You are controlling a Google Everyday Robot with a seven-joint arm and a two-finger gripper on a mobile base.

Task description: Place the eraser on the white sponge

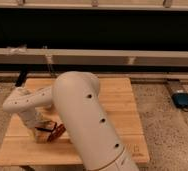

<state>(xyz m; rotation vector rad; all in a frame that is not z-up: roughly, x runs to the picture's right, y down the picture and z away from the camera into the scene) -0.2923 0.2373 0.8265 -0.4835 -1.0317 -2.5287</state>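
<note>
My white arm [82,115] folds across a wooden table [122,110] and ends low at the left. The gripper [37,126] is down at the table's left front, right over a small cluster of objects. A small dark box, seemingly the eraser, shows just under the gripper. A dark flat piece with a reddish edge lies against its right side. The arm hides the white sponge, which lies further right.
A long low rail or shelf [137,56] runs behind the table, with a dark wall above. A blue box with a cable [183,100] lies on the speckled floor at the right. The table's front edge is close below the gripper.
</note>
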